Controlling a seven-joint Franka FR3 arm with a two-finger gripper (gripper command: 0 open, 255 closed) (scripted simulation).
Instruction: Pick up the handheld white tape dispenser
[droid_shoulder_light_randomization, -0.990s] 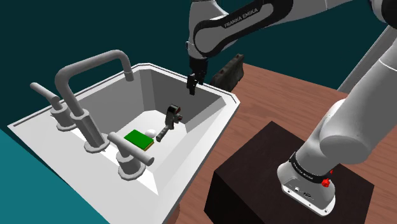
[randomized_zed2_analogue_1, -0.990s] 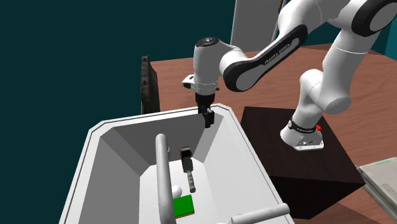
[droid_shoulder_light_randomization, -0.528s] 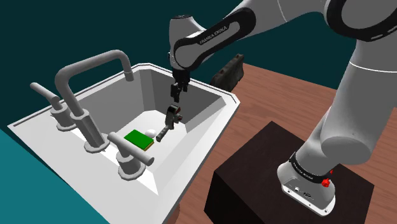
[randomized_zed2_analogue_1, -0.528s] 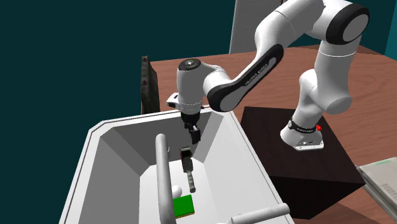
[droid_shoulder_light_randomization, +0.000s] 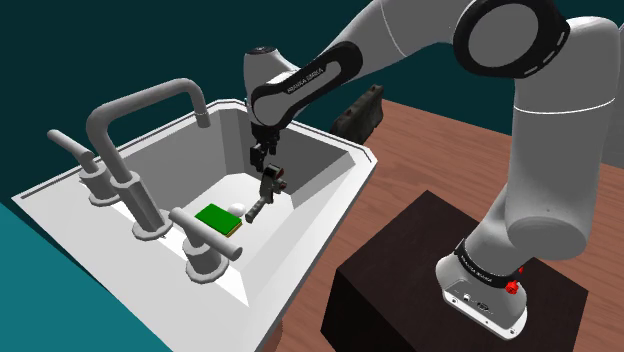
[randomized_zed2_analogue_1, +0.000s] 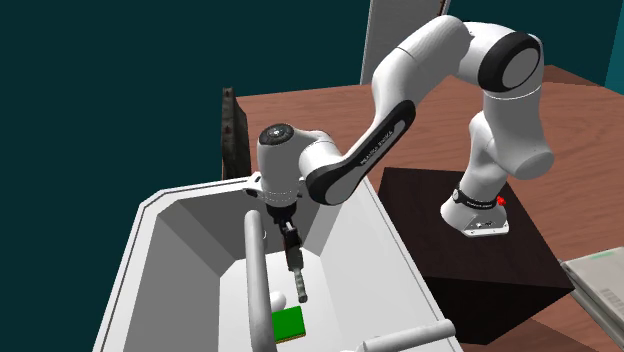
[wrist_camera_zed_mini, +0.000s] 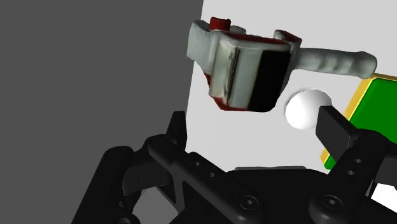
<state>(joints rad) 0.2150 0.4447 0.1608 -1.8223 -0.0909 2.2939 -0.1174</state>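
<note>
Near side: the faucet (droid_shoulder_light_randomization: 145, 100). Then the green block (droid_shoulder_light_randomization: 217, 219) and white ball (droid_shoulder_light_randomization: 237, 207) on the sink (droid_shoulder_light_randomization: 325, 185) floor. The tape dispenser (droid_shoulder_light_randomization: 264, 192) lies just beyond. The tool (droid_shoulder_light_randomization: 259, 160) hovers right above it, fingers spread wide, gripping nothing.

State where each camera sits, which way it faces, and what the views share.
Shoulder view: beside the stand, looking down into the sink; the stand and arm show.
Second exterior view: above the sink's faucet side, facing the stand; the whole arm shows.
Wrist view: on the hand, looking down at the sink floor; the gripper shows, open.
Shared: all three show the tape dispenser and green block.
</note>
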